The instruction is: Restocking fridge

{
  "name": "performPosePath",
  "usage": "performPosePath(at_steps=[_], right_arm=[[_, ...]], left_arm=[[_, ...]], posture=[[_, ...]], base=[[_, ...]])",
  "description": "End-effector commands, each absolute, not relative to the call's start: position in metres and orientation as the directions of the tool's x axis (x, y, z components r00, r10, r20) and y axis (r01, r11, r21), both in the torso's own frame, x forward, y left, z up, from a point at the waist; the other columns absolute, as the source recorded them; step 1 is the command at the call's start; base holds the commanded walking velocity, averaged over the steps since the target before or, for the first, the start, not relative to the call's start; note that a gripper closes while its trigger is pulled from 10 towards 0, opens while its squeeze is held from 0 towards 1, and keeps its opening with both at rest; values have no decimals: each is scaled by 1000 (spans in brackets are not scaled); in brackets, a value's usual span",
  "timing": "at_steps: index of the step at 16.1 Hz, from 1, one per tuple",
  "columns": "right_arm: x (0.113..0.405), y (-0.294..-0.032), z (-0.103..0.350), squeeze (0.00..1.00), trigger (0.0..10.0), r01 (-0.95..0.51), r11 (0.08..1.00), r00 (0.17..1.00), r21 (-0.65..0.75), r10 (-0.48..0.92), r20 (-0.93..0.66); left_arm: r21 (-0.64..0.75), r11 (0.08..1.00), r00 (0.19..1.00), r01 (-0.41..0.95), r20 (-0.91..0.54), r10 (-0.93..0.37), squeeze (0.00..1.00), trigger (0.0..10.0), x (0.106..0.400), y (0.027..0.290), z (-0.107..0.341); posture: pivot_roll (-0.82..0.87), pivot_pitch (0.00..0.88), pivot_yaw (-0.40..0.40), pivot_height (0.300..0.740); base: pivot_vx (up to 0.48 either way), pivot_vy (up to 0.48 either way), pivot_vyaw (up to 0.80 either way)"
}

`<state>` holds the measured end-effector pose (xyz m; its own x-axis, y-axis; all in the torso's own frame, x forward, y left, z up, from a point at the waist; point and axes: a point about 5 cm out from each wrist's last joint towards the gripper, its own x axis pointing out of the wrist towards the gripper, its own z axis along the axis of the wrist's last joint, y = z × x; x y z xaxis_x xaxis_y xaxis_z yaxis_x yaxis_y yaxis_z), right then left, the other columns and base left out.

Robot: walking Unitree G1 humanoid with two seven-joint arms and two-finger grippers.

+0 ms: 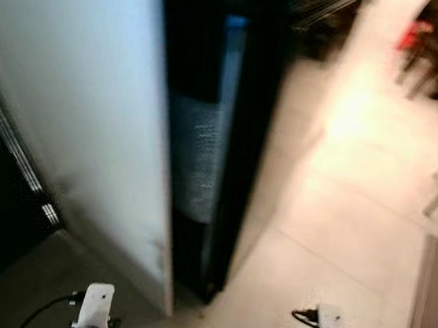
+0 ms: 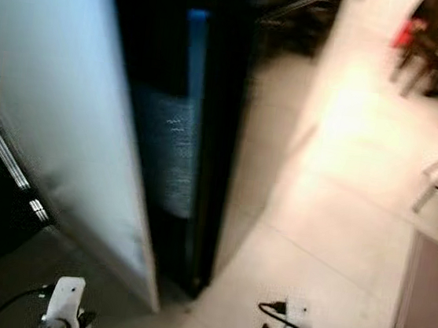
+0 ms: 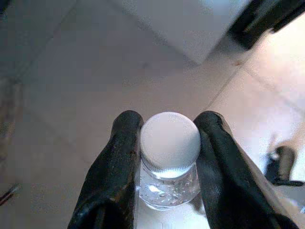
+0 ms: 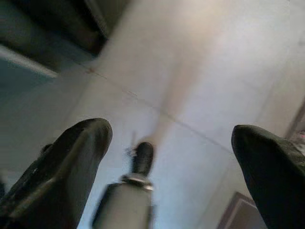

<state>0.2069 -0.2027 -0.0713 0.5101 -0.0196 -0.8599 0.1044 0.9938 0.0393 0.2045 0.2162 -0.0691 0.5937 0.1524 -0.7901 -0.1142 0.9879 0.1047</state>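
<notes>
One bottle on its way to the fridge

Head views, blurred: the fridge door [image 1: 90, 118] stands ajar; likely the carrying step, and next comes reaching a shelf.

Left wrist view: the left claw [image 3: 167, 157] is clenched around a water bottle [image 3: 170, 143] below its white cap.

Right wrist view: the right claw [image 4: 171, 148] gapes wide, holding nothing, over the floor [image 4: 200, 71].

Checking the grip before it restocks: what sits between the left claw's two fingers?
A clear bottle with a white cap, pinched at the neck between the left claw's black fingers, in the left wrist view.
</notes>
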Motion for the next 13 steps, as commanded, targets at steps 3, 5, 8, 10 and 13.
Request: performPosePath(at_steps=[3,5,8,10,13], right_arm=[[209,-205,-70,0,10000,107,994,514,35,-25,-858],[209,-205,-70,0,10000,105,994,513,34,-25,-858],[209,-206,-69,0,10000,106,994,513,31,-28,-858],[209,-206,-69,0,10000,106,994,515,32,-27,-857],[210,-206,-69,0,10000,109,993,520,36,-26,-854]], left_arm=[[109,988,589,-111,-794,154,0,10000,205,217,-69],[109,988,589,-112,-793,154,0,10000,205,217,-69],[106,987,590,-116,-793,155,0,10000,206,217,-69],[106,987,589,-118,-793,155,0,10000,206,217,-69],[106,987,588,-117,-793,155,0,10000,206,217,-69]], posture=[[144,0,-30,740],[144,0,-31,740],[147,0,-33,740],[147,0,-33,740],[147,0,-33,740]], base=[[0,335,-156],[0,321,-628],[0,316,-788],[0,307,-394],[0,294,0]])
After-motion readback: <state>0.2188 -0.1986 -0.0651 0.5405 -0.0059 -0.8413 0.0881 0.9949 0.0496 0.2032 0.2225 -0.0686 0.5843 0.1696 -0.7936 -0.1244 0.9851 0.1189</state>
